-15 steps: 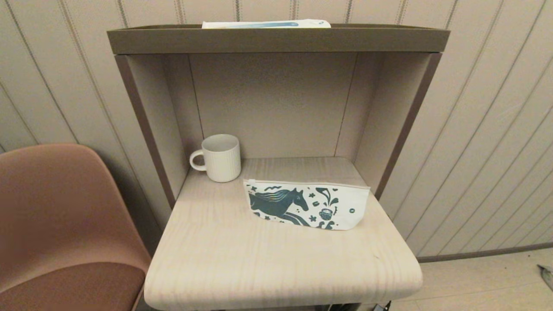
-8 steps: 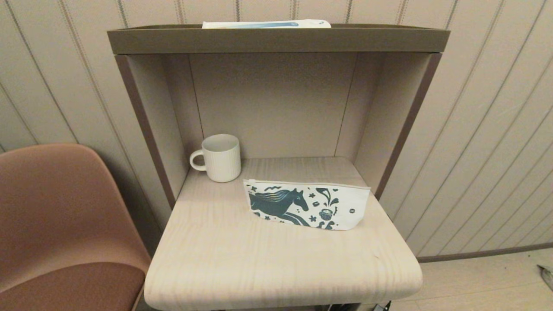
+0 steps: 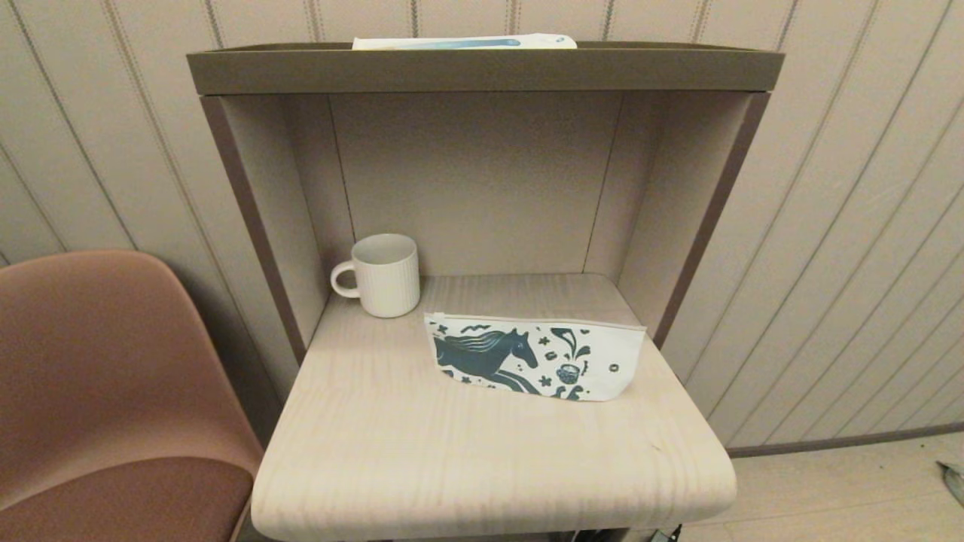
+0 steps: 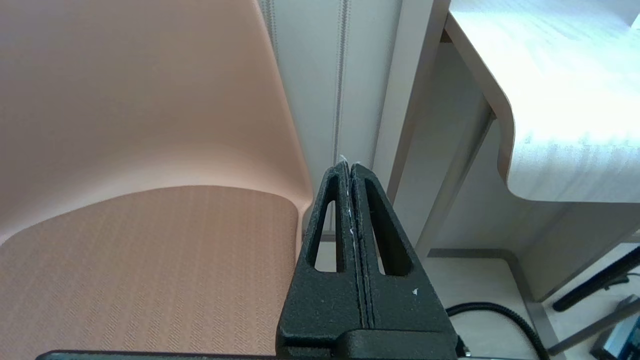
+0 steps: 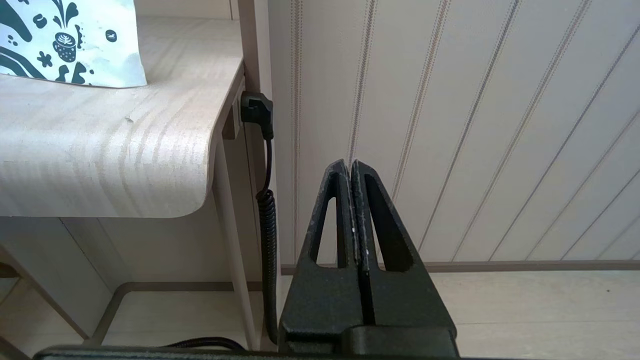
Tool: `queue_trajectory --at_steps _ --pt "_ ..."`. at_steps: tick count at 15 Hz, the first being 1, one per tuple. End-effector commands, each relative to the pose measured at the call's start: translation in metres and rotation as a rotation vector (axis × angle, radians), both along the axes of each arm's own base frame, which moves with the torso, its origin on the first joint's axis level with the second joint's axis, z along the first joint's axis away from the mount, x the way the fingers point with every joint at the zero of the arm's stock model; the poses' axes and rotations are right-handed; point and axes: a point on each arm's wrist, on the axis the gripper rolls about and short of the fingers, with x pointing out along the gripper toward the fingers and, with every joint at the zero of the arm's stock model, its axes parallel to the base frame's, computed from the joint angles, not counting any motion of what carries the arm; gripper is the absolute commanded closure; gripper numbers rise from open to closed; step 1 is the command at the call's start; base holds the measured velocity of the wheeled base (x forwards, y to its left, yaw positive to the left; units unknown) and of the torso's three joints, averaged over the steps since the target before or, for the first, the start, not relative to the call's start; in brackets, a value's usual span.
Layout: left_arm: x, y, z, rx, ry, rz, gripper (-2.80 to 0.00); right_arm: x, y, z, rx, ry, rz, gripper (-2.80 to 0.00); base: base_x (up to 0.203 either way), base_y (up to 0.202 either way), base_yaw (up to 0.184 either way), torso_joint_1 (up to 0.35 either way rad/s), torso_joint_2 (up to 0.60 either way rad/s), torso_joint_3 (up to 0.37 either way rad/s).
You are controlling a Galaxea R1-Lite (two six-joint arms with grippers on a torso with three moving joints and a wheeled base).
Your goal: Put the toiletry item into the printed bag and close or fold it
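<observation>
The printed bag (image 3: 536,356) stands upright on the wooden desk surface (image 3: 452,452), white with a dark teal horse, its zip edge at the top. One corner of the bag (image 5: 75,45) also shows in the right wrist view. A white box with a blue stripe (image 3: 463,42), perhaps the toiletry item, rests on the top shelf. Neither arm appears in the head view. My left gripper (image 4: 349,165) hangs shut and empty below desk height, beside the chair. My right gripper (image 5: 350,163) is shut and empty, low at the desk's right side, facing the wall.
A white ribbed mug (image 3: 382,274) stands at the back left of the desk nook. A brown chair (image 3: 98,391) sits left of the desk. A coiled black cable (image 5: 267,235) hangs from a plug at the desk's right side. The top shelf (image 3: 482,68) overhangs the nook.
</observation>
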Motion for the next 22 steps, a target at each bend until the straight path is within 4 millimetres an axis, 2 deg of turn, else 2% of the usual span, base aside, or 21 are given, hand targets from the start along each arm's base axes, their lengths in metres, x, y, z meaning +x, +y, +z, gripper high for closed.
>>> queue_trajectory --at_steps 1,22 --pt "0.0 0.0 -0.0002 -0.001 0.0 0.0 0.0 0.0001 0.0 0.0001 -0.001 0.0 0.0 0.0 0.0 0.0 0.0 0.0 0.0 0.0" --pt "0.0 0.0 0.0001 -0.001 0.002 -0.001 0.0 0.0001 0.0 0.0001 -0.001 0.0 0.006 0.0 0.0 0.0 0.0 0.0 0.0 0.0"
